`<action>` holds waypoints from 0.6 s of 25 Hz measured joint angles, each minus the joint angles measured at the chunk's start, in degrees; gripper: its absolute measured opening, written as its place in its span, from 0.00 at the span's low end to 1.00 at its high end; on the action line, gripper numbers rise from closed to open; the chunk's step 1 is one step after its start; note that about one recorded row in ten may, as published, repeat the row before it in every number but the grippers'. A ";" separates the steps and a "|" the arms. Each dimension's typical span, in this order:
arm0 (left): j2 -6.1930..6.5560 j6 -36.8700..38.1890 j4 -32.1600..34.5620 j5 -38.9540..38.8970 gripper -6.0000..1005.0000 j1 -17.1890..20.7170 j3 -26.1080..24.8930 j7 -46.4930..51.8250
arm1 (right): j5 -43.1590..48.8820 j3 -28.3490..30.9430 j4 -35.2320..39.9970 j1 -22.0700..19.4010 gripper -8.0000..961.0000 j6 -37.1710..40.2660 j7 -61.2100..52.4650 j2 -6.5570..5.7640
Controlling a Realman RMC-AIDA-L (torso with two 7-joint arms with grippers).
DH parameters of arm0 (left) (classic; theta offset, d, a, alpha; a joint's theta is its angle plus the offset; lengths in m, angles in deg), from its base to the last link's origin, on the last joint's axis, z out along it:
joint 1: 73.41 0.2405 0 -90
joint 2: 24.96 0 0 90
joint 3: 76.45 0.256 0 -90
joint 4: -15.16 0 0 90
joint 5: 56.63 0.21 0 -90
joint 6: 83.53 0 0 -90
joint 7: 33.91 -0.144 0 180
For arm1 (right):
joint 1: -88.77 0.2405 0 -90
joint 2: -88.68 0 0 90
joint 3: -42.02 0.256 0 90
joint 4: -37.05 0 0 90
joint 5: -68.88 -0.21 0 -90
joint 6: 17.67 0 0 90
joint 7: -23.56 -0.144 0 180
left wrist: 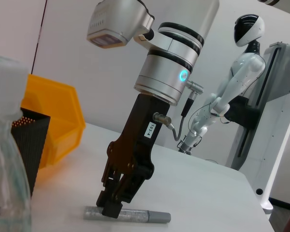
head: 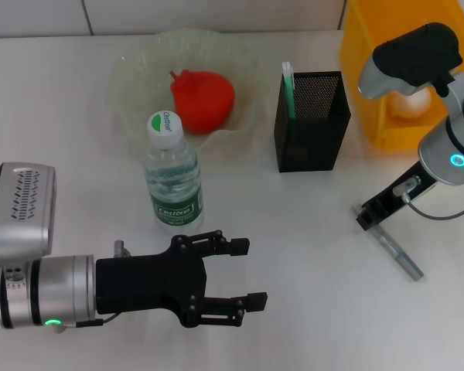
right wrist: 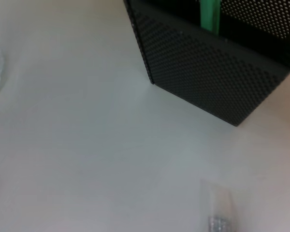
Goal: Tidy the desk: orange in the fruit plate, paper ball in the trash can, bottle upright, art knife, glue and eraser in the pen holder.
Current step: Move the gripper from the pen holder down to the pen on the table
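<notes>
Knife (head: pixel 394 249) lay flat under the right gripper (head: pixel 369 219), jaws narrow at its near end. Thin, stiff, slippery; grip mid-handle. Left gripper (head: pixel 240 274) sat wide, empty.

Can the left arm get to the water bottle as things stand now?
Probably yes. The left gripper is open and held a little above the table just in front of the upright bottle, with nothing between them.
</notes>
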 joint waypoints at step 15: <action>-0.01 0.00 -0.09 0.00 0.84 0.29 0.09 0.00 | 0.00 -0.35 -0.90 0.13 0.22 -0.55 -0.22 0.02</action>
